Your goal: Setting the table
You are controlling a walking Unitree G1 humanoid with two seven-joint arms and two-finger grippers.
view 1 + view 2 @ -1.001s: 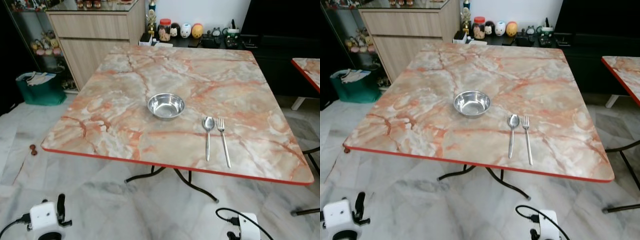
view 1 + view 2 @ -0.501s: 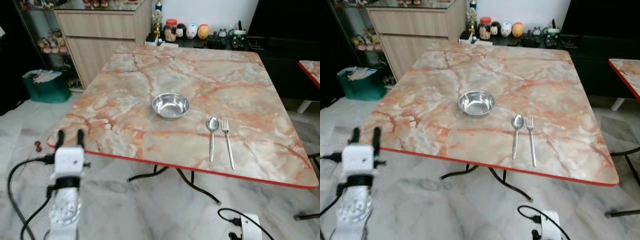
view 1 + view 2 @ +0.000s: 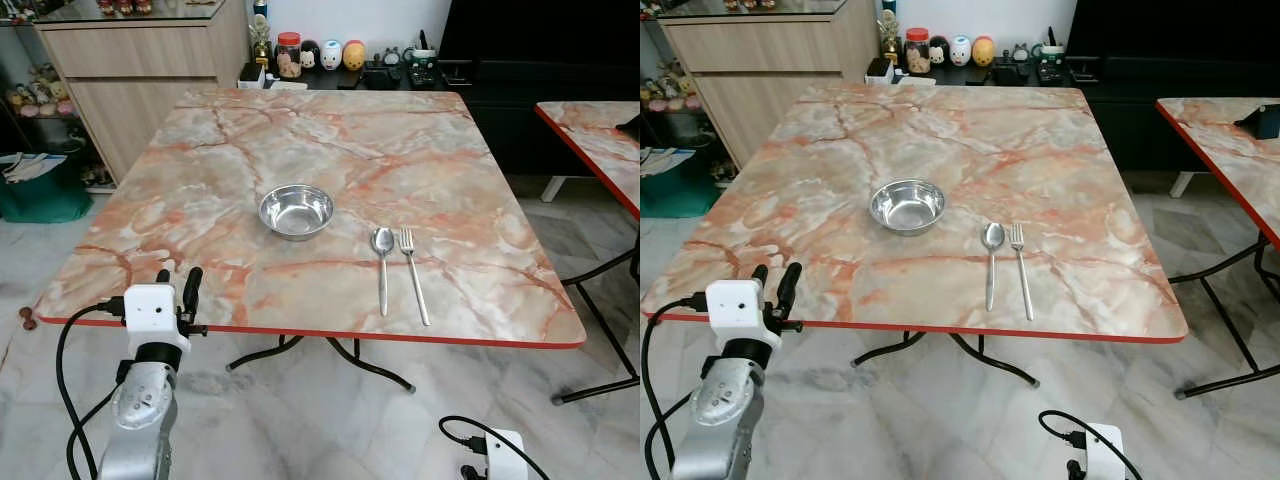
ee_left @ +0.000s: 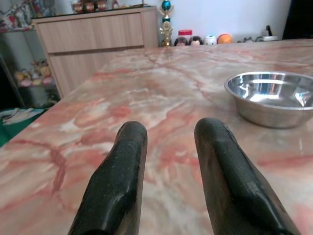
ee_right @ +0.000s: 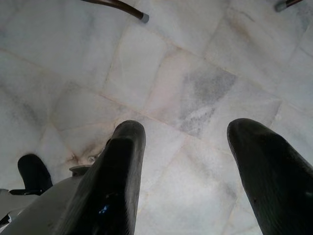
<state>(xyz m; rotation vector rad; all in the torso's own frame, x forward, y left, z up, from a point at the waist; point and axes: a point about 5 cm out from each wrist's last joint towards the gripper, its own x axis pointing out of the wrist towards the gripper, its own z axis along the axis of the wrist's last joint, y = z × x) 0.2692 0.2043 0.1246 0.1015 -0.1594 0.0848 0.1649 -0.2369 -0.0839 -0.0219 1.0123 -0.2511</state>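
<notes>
Three pieces of tableware sit on the marble tabletop point(image 3: 420, 150): a steel bowl point(image 3: 296, 210) near the middle, and to its right, nearer the front edge, a spoon point(image 3: 382, 262) and a fork point(image 3: 412, 272) lying side by side, just apart, handles pointing toward the near edge. Bowl and cutlery are close but not touching.

At the near left corner the left gripper point(image 3: 176, 287) is raised to the tabletop's edge, its two black fingers point(image 4: 220, 161) spread a little and holding nothing, pointing across the surface toward the far side, left of the bowl. The right gripper point(image 5: 183, 161) hangs low over the pale floor tiles point(image 5: 195, 88), fingers spread wide, empty.

From where I stand the risk looks plain enough: the bowl is shallow, smooth and shiny, so a reach from that low corner could push it sliding into the spoon rather than catching its rim. A cable point(image 3: 70, 370) loops off the left wrist near the red table edge and might snag there.

On the far side a low cabinet point(image 3: 150, 60) and a row of small figurines point(image 3: 325, 55) stand against the wall.
</notes>
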